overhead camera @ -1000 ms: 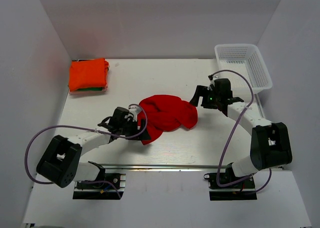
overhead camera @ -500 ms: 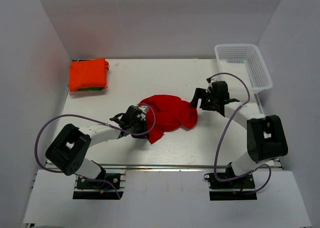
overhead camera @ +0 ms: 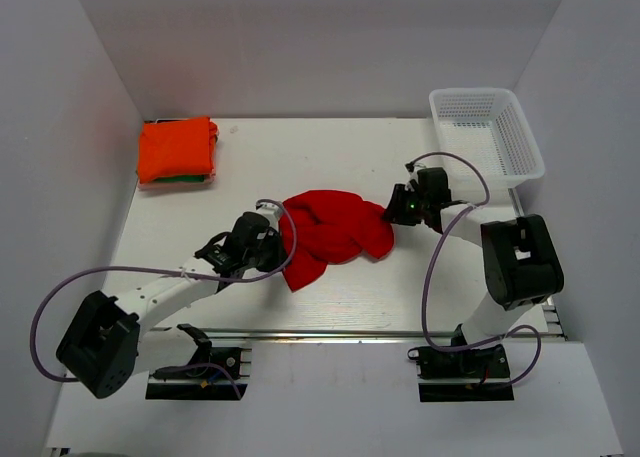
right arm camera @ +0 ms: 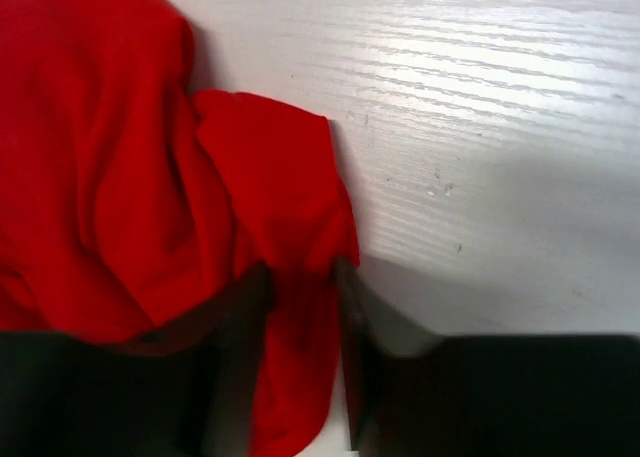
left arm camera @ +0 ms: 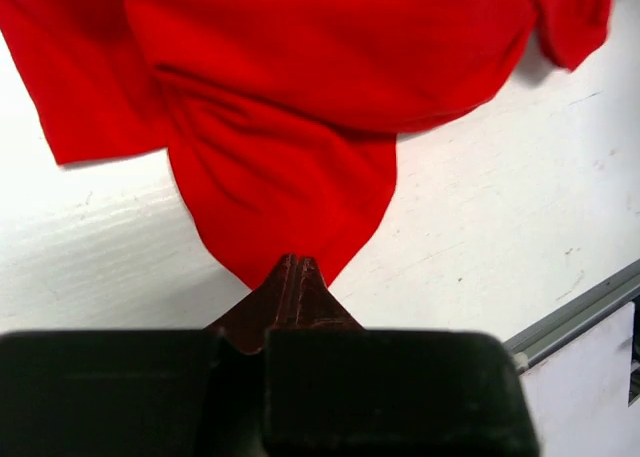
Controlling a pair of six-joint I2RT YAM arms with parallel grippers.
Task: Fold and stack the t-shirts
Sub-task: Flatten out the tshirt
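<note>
Upper left of the top view: folded orange cloth t-shirt [overhead camera: 176, 147], lying on a folded green cloth t-shirt [overhead camera: 180, 181] of which only an edge shows.
Centre-left: left gripper [overhead camera: 279, 241], fingers pressed together, empty, above a pointed corner of the crumpled bright red cloth t-shirt [overhead camera: 335, 229], which lies mid-table.
Centre-right: right gripper [overhead camera: 393, 211], jaws either side of a fold at the shirt's right edge; whether they clamp it cannot be told.
Upper right: white plastic mesh basket [overhead camera: 522, 147].
Step, as judged: taking hold to spread the red shirt flat. The next move calls for opening the left gripper and lowering it to grasp the shirt.
Sleeves, collar and tag are lost in the folds.
</note>
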